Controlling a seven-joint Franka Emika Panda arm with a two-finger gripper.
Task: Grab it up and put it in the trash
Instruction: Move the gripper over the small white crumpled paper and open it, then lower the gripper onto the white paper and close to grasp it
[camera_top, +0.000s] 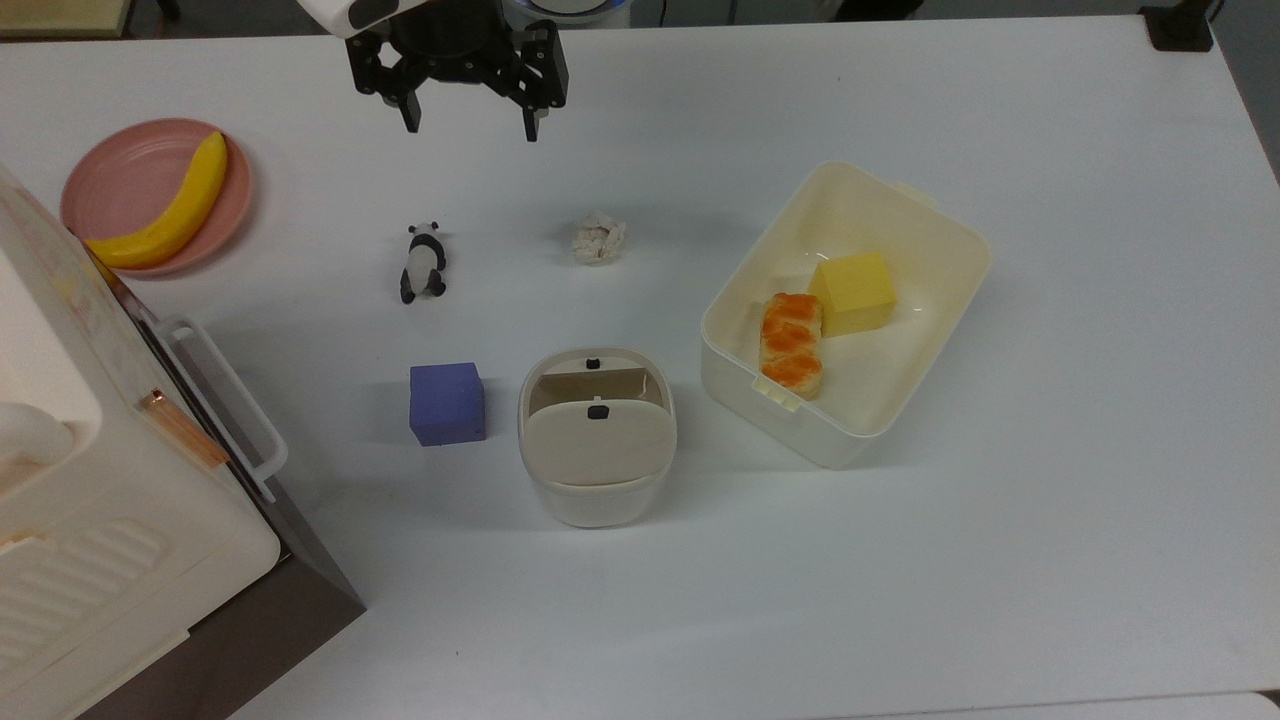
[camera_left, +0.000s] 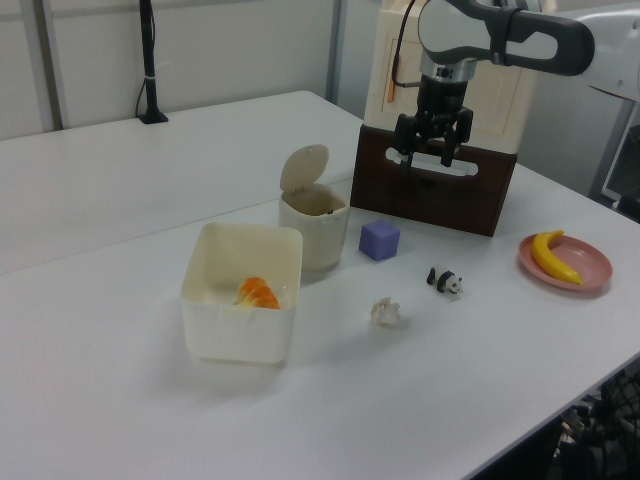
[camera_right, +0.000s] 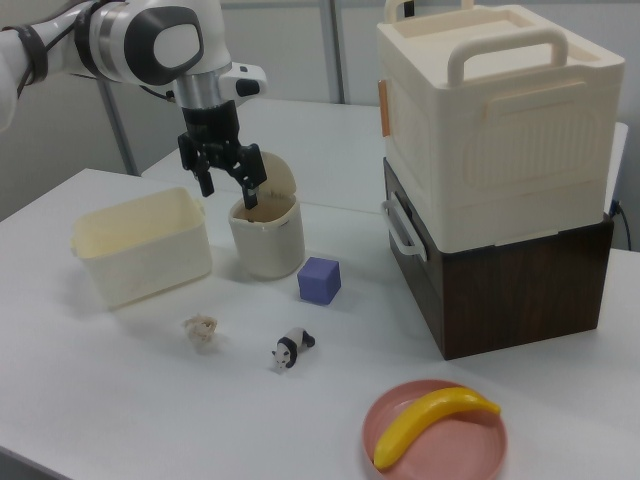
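One small crumpled paper wad (camera_top: 599, 238) lies alone on the white surface (camera_top: 1050, 560), well apart from everything around it. It is lumpy and roughly round, so no long axis or pointing direction can be made out, and no writing shows on it. In the top view it sits between the panda figurine (camera_top: 423, 262) on the top view's left and the large cream tub (camera_top: 940, 225) on the top view's right, with the small bin (camera_top: 596, 437) below it.

The bin stands upright; one beige flap is tipped up and the other lies flat, each with a small black knob. A purple block (camera_top: 447, 403) rests just beside the bin. The tub holds a yellow block (camera_top: 853, 292) and an orange-topped piece of bread (camera_top: 792, 344), which touch each other.

The hand (camera_top: 470, 124) hangs above the surface with nothing in it, its fingers spread apart and pointing down, well away from the wad.

A banana (camera_top: 172, 209) lies on a pink plate (camera_top: 110, 180). The cream case (camera_right: 495, 120) on a dark box (camera_right: 520, 285) carries no readable label.
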